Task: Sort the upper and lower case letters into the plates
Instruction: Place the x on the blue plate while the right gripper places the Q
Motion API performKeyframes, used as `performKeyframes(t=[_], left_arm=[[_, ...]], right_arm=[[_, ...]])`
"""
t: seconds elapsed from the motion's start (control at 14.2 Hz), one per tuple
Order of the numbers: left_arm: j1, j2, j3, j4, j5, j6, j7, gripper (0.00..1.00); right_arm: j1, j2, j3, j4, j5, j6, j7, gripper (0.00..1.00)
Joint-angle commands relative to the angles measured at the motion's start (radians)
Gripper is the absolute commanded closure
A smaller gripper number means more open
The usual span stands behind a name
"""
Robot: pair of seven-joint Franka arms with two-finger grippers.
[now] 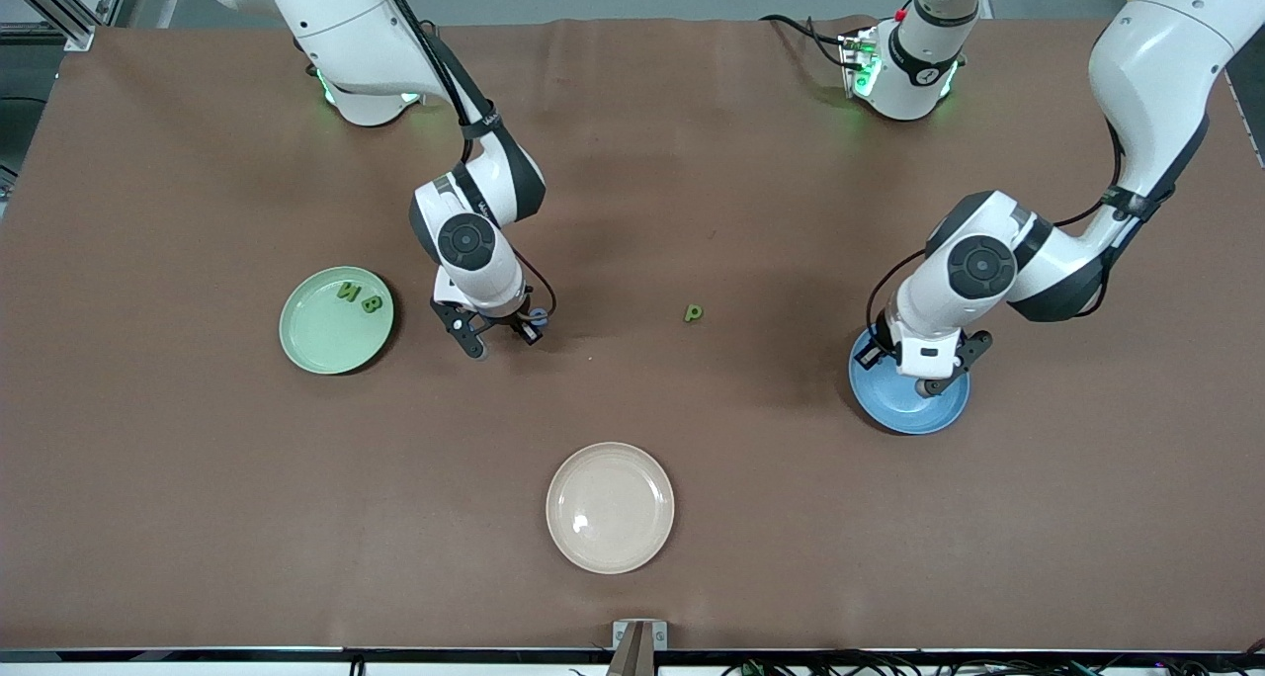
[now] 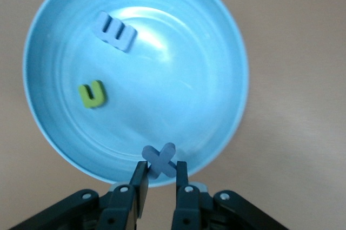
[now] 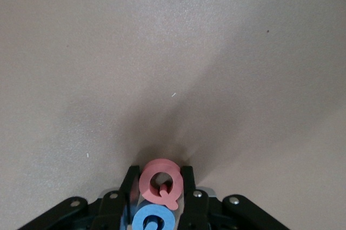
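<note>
Two white Franka arms, dark joints.
Glossy white shells, round charcoal joint caps, black cables looped along the forearms, green glow at both bases; black two-piece fingers (image 2: 141, 186) on black gripper bodies with silver screw heads, seen in both wrist views.

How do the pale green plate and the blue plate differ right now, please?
The pale green plate holds two green letters; the blue plate holds a blue letter and a green one. The left gripper, gripping a blue x, hangs over the blue plate; no gripper is over the green. Both are round and shallow.
</note>
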Motion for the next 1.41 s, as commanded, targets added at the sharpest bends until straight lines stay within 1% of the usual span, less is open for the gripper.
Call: performKeyframes(t=[0.0, 0.07, 0.14, 0.21, 0.42, 0.49, 0.64, 0.78, 0.92, 1.13, 1.2, 1.34], left_arm=[[0.015, -0.003, -0.004, -0.012, 0.065, 0.005, 0.053, 0.85], [0.015, 0.019, 0.005, 0.001, 0.096, 0.005, 0.058, 0.85], [0.015, 0.031, 0.017, 0.012, 0.119, 0.006, 0.064, 0.85], [0.012, 0.042, 0.034, 0.024, 0.134, 0.008, 0.085, 0.85], [-0.002, 0.074, 0.065, 0.061, 0.139, 0.015, 0.144, 0.85], [-0.005, 0.086, 0.071, 0.072, 0.139, 0.025, 0.158, 0.85], [-0.018, 0.106, 0.082, 0.101, 0.139, 0.031, 0.182, 0.84], [-0.056, 0.109, 0.121, 0.126, 0.139, 0.032, 0.211, 0.85], [-0.077, 0.117, 0.138, 0.141, 0.139, 0.034, 0.211, 0.84], [-0.088, 0.129, 0.14, 0.152, 0.139, 0.046, 0.211, 0.84], [-0.096, 0.135, 0.152, 0.155, 0.139, 0.052, 0.211, 0.82], [-0.108, 0.135, 0.163, 0.155, 0.139, 0.064, 0.213, 0.82]], right_arm=[[0.003, -0.002, -0.008, -0.011, -0.003, -0.012, 0.018, 0.96], [-0.003, -0.009, -0.011, -0.011, -0.003, -0.027, 0.012, 1.0], [-0.006, -0.017, -0.015, -0.009, -0.006, -0.052, -0.001, 1.0], [-0.017, -0.045, -0.015, -0.009, -0.011, -0.09, -0.026, 1.0], [-0.083, -0.127, -0.015, -0.014, -0.011, -0.193, -0.124, 1.0], [-0.1, -0.155, -0.017, -0.035, -0.013, -0.208, -0.164, 1.0], [-0.138, -0.241, -0.017, -0.124, -0.034, -0.201, -0.253, 1.0], [-0.195, -0.311, -0.017, -0.196, -0.063, -0.198, -0.342, 1.0], [-0.259, -0.364, -0.017, -0.245, -0.071, -0.198, -0.456, 1.0], [-0.345, -0.401, -0.017, -0.294, -0.117, -0.187, -0.569, 1.0], [-0.374, -0.405, -0.017, -0.313, -0.129, -0.169, -0.612, 1.0], [-0.434, -0.405, -0.015, -0.357, -0.131, -0.1, -0.701, 1.0]])
